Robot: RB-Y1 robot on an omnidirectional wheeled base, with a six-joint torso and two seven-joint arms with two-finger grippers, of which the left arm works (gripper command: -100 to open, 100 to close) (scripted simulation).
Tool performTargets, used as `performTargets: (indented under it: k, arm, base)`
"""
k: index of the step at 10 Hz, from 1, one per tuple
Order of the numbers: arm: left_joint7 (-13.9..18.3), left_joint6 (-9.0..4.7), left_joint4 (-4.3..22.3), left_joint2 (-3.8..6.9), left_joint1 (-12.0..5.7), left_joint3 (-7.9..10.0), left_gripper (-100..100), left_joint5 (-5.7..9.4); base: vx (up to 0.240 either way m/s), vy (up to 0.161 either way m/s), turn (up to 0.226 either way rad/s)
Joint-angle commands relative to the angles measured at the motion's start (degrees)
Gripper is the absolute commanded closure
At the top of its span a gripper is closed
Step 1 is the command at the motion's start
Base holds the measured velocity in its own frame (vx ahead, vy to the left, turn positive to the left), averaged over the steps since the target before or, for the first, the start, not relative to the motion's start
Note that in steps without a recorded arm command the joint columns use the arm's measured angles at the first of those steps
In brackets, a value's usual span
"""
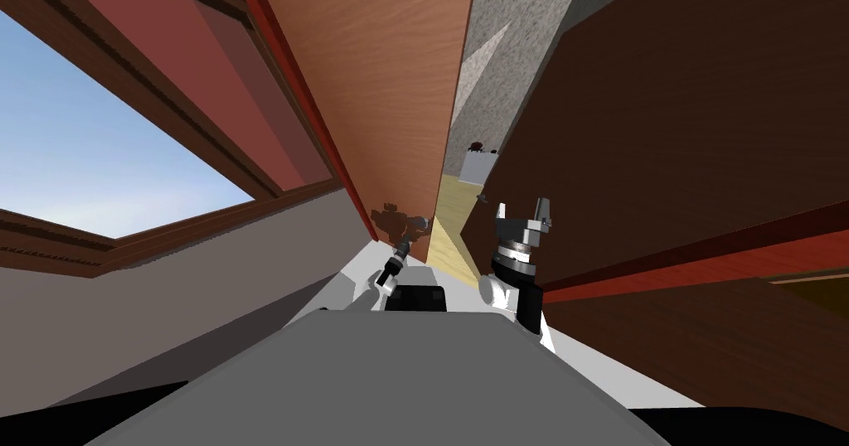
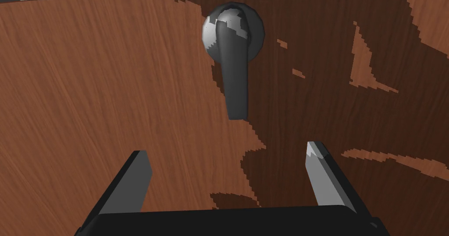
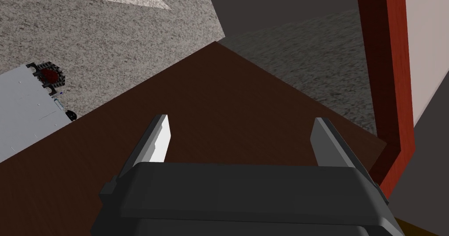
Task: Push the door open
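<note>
Left tool [image 2: 227,149] is wide open and empty, aimed right at the brown wood door [image 2: 87,115], close to its dark lever handle [image 2: 234,71]. The door looks rigid and probably heavy-ish, so I'd just press the flat panel near the handle, no grabbing needed. Right tool [image 3: 241,118] is open too, holding nothing.

A large window [image 1: 108,151] on the left shows blue sky, framed in dark brown wood, with a pale wall [image 1: 166,300] below. Far ahead lie a pale wooden floor [image 1: 454,209], a speckled grey wall [image 1: 514,35] and a grey box [image 1: 478,167].
</note>
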Motion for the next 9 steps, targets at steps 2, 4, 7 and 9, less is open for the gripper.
performTargets:
  k: [2, 4, 7, 9]
  arm:
    - [-0.1, -0.23, 0.3, 1.05, -0.05, 0.21, -100, 0.09]
    - [-0.3, -0.36, 0.5, 1.48, -0.04, 0.39, -100, 0.16]
    - [-0.5, -0.65, 0.9, 1.28, -0.04, 0.80, -100, 0.33]
    - [-0.7, -0.82, 1.1, 0.45, -0.03, 1.03, -100, 0.42]
  base:
    - [0.069, -0.010, -0.021]
    - [0.164, -0.067, -0.023]
    - [0.200, -0.077, -0.029]
    - [0.172, -0.064, -0.026]
